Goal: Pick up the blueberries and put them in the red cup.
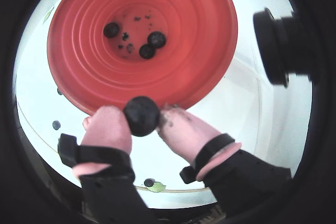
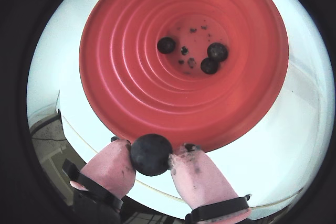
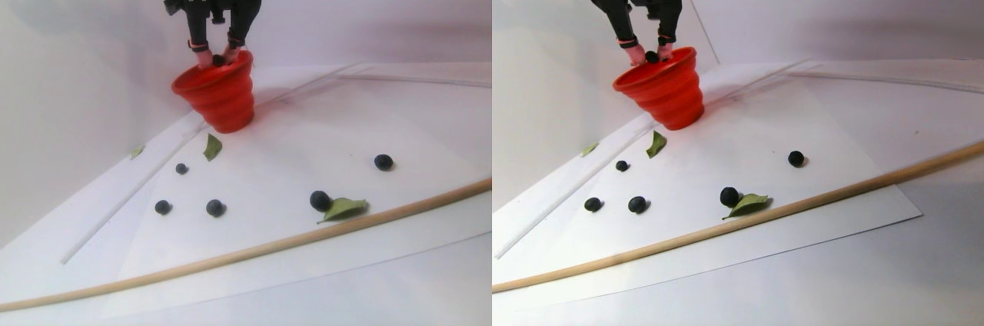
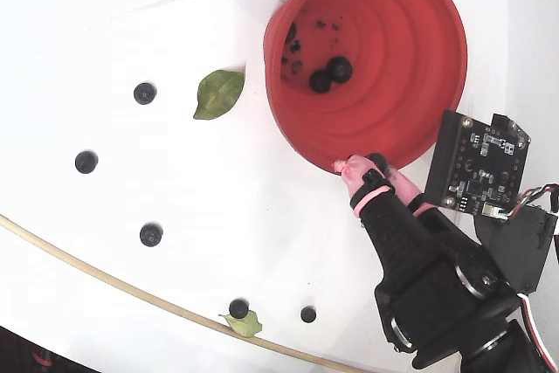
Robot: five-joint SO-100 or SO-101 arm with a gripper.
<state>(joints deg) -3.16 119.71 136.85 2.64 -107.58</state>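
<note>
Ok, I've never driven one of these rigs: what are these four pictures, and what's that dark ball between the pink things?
It is one small robot arm. The pink things are its gripper fingers. Two cameras ride on the wrist and look down past them. The wide picture is two side-by-side views from the table's edge; the last one looks down from above. The dark ball is a blueberry, pinched over the near rim of the red cup. Three berries already lie in the cup. Five more sit loose on the white sheet, with green leaves and a wooden stick.
</note>
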